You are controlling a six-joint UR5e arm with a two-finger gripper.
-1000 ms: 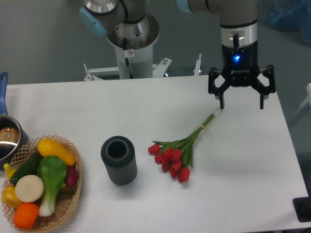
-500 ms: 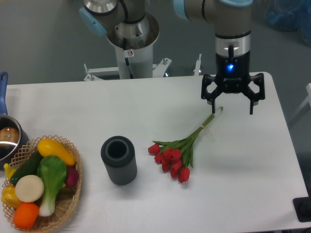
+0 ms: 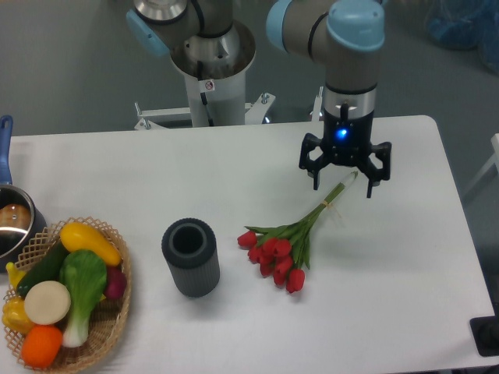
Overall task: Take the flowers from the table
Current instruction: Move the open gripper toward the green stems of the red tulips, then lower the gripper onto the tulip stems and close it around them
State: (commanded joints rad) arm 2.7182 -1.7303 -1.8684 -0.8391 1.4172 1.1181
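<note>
One gripper [image 3: 341,181] spread wide over stem tips, flowers [image 3: 290,241] flat on desk [image 3: 405,265], pot [image 3: 11,220] cut off at left edge

small round warning sticker [image 3: 208,84] on the robot's pedestal, too small to read, no other legible text

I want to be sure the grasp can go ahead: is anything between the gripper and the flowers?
Nothing visible. The open gripper hangs right over the stem end of the flowers, and the dark ribbed cylinder stands well off to their side.
</note>
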